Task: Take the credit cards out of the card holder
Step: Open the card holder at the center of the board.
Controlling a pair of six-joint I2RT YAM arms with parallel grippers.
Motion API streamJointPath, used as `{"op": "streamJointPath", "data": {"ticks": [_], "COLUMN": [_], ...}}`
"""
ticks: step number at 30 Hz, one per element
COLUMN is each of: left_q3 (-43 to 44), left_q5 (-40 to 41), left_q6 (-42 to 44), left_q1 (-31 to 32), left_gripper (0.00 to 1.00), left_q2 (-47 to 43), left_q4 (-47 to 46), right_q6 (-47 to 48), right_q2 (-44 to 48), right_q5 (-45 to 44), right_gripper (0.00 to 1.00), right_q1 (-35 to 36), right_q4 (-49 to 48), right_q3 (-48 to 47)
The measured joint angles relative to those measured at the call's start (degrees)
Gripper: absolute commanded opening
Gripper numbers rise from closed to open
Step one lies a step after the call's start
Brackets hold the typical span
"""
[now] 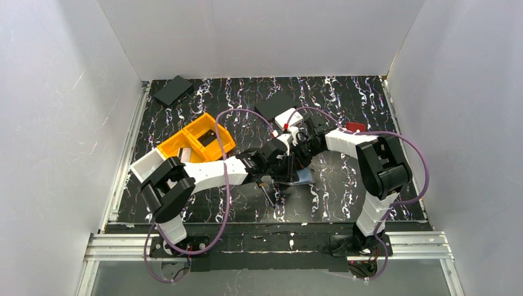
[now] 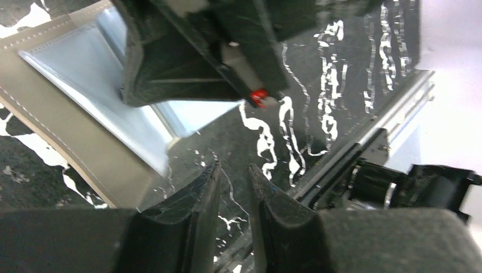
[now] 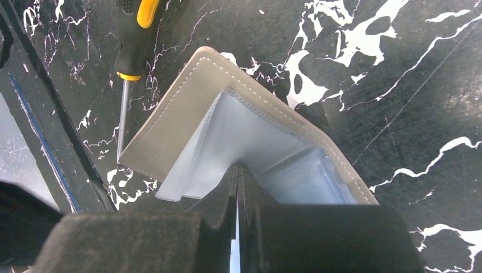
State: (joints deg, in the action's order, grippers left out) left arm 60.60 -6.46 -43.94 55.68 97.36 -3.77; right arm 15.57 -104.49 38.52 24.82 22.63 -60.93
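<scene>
While the card holder (image 3: 170, 122) lies spread open on the table (image 3: 409, 74) just beside the screwdriver (image 3: 132, 54), no card can be seen lying free of it. The right gripper (image 3: 237, 176) is closed tight with its tips on the pale inner lining; whether it pinches or only pins it I cannot tell. One pale blue corner, part of the inner lining, pokes past the holder's edge. The left gripper (image 2: 234, 190) hangs near, jaws narrowly apart and empty. Judging by this, nearly all the extracting is left to do.

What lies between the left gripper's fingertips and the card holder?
Only bare marbled tabletop, in the left wrist view, separates left gripper from card holder.
</scene>
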Motion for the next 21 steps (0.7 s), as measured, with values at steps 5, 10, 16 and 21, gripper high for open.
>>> {"op": "streamJointPath", "data": {"ticks": [5,10,16,21], "left_q3": [0.00,-0.24,-0.87,-1.09], "left_q5": [2.23,5.25,6.69,6.86], "left_q6": [0.02,-0.68,-1.51,-1.73], "left_q1": [-0.28,-1.27,-3.32,-3.45], "left_gripper": [0.14,0.14,0.14,0.14], "left_q2": [3.32,3.69,6.91,8.00], "left_q4": [-0.02,-0.24,-0.55,-0.52], "right_q6": [0.55,1.42,3.85,4.55], "right_q2": [0.00,0.07,3.93,11.06], "right_q5": [0.85,1.11,1.53,0.13], "right_gripper": [0.05,0.09,0.22,0.26], "right_q1": [0.00,-0.52,-2.99,-4.81], "right_q4": [0.13,0.68,2.84,2.45], "right_q3": [0.46,0.50,1.79,4.87]}}
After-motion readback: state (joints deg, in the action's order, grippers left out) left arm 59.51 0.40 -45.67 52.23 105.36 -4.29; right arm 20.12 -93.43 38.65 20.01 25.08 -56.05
